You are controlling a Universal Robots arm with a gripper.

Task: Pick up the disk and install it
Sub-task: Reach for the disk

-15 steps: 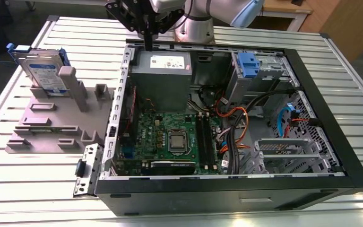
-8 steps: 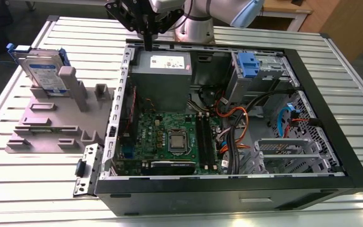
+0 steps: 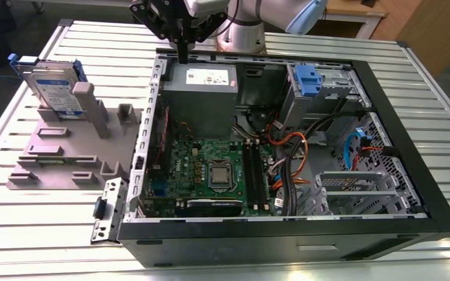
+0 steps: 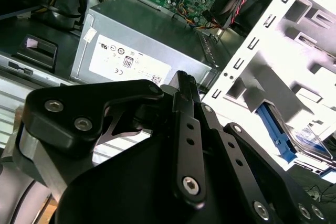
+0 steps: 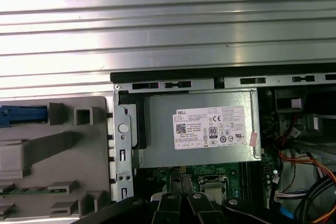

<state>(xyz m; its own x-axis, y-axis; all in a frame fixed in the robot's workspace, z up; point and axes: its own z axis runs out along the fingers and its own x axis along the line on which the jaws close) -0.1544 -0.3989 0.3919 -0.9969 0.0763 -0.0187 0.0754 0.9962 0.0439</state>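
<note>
The disk (image 3: 55, 89), a silver-grey drive with a white-and-blue label in a blue carrier, stands on edge in a grey fixture (image 3: 61, 152) at the exterior view's left, outside the computer case. Its blue carrier also shows in the second wrist view (image 4: 276, 132), and a blue end tab (image 5: 21, 115) in the first wrist view. My gripper (image 3: 184, 57) hangs over the back rim of the case, above the power supply and well to the right of the disk. Its fingers (image 4: 182, 85) are pressed together with nothing between them.
The open black computer case (image 3: 412, 146) lies on a slatted aluminium table (image 3: 92, 41). Inside are a grey power-supply box (image 3: 201, 93) with a white label, the motherboard (image 3: 217, 170), orange and black cables (image 3: 287, 152) and a drive bay with a blue carrier (image 3: 308, 79).
</note>
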